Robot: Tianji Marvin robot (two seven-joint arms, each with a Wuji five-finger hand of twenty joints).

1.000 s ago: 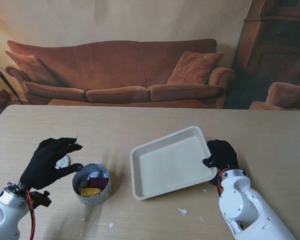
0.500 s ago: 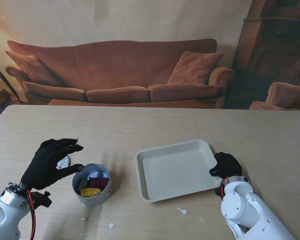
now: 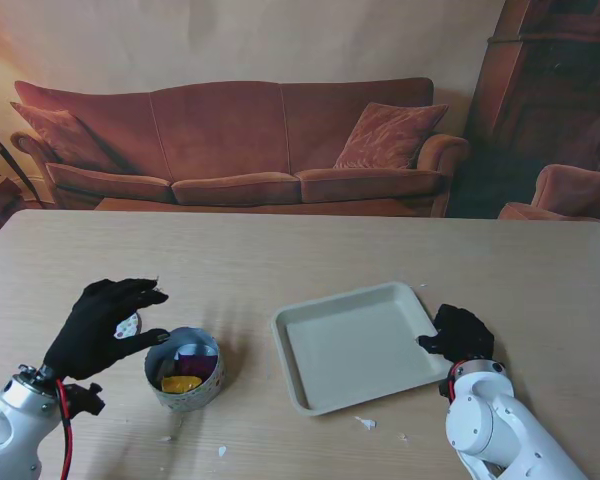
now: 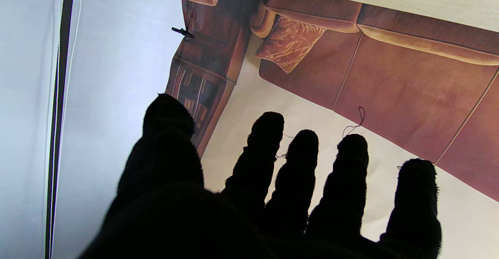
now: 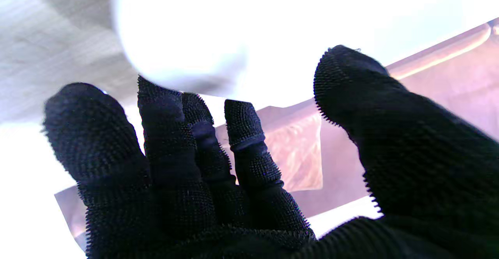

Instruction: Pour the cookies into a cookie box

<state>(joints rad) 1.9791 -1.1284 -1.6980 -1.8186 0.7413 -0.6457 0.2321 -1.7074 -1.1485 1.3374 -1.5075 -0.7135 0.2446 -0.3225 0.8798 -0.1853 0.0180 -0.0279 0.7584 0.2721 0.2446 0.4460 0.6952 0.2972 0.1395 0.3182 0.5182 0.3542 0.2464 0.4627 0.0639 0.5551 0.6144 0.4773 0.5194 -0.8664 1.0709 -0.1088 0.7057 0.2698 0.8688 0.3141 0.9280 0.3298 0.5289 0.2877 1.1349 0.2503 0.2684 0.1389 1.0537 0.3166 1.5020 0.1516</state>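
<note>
Nearest you, a few white crumbs [image 3: 365, 423] lie on the light wood table [image 3: 300, 250], just L of the R forearm.

Your black-gloved right hand [image 3: 460, 332] sits at the R corner of the shallow cream rectangular plastic tray [image 3: 360, 345]. Fingers are loosely curled, thumb set apart from them; in the R wrist cam the fingertips [image 5: 156, 95] are at the tray's pale rim, w/ a gap between thumb and fingers. Can't tell if they actually touch the rim or grip it. Tray lies flat on the table, nothing in it.

Your black-gloved left hand [image 3: 100, 325] is raised, fingers spread wide, holding nothing; the L wrist cam shows all five fingers [image 4: 265, 154] fanned apart against the room. The small round grey-patterned cookie tin [image 3: 183, 369] stands upright just R of that hand, close to the thumb tip, not touching as far as you can see. Inside: a yellow wrapped piece and a dark red one. A small round white object [image 3: 128, 324] lies partly hidden under the L palm.

Tin and tray are near each other but apart.

Far side, past the table: a brown velvet sofa [image 3: 230, 150] w/ cushions, dark wood cabinet [image 3: 555, 95] on the R.
</note>
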